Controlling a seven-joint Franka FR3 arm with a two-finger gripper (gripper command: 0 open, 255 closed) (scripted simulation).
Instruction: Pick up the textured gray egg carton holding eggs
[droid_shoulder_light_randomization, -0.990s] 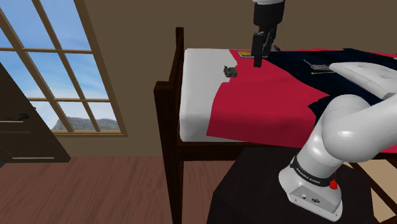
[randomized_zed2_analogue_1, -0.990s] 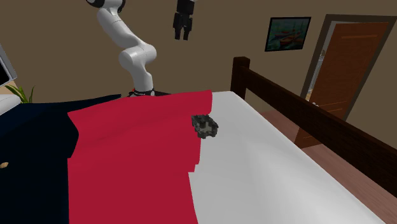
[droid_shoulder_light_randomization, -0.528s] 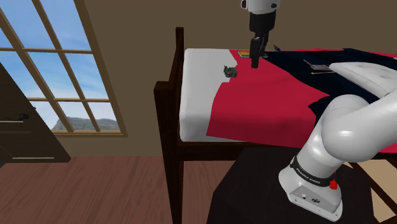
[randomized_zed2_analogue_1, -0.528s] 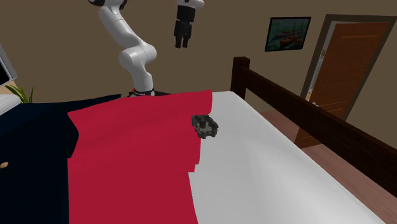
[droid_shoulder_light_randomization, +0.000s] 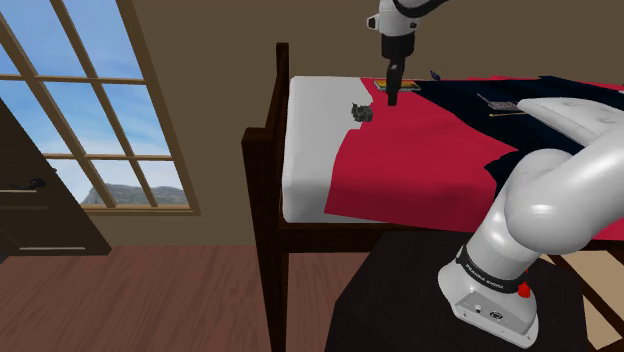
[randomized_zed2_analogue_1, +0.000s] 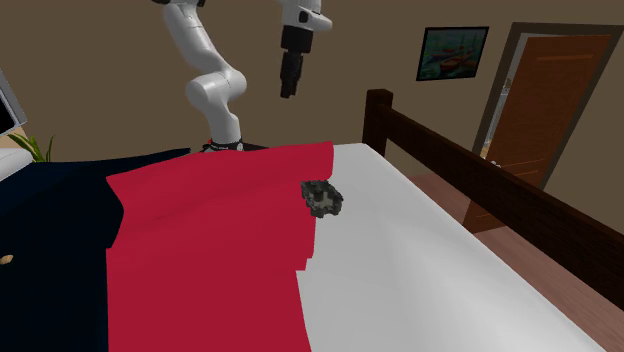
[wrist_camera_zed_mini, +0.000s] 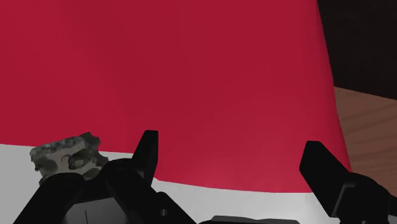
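Nothing lifted yet: my claw (droid_shoulder_light_randomization: 392, 97) hangs spread apart; the gray egg carton (droid_shoulder_light_randomization: 361, 112) lies at its eight o'clock in the shoulder view, on the edge of the red blanket (droid_shoulder_light_randomization: 420, 150); descent and grasp remain

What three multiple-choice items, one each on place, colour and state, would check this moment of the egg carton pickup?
1. Where does the small mottled grey egg carton lie?
A. on the wooden floor
B. on the bed, where the red blanket meets the white sheet
C. on the robot's stand

2. What colour is the blanket beside the carton?
A. green
B. yellow
C. red

3. How is the all-black two-finger end effector?
A. open, in the air above the bed
B. shut on the carton
C. resting on the sheet

Answers:
1 B: the carton sits right at the blanket's edge.
2 C: the cloth next to it is plainly red.
3 A: in the wrist view its fingers stand apart, and the second exterior view shows it well above the bedding.
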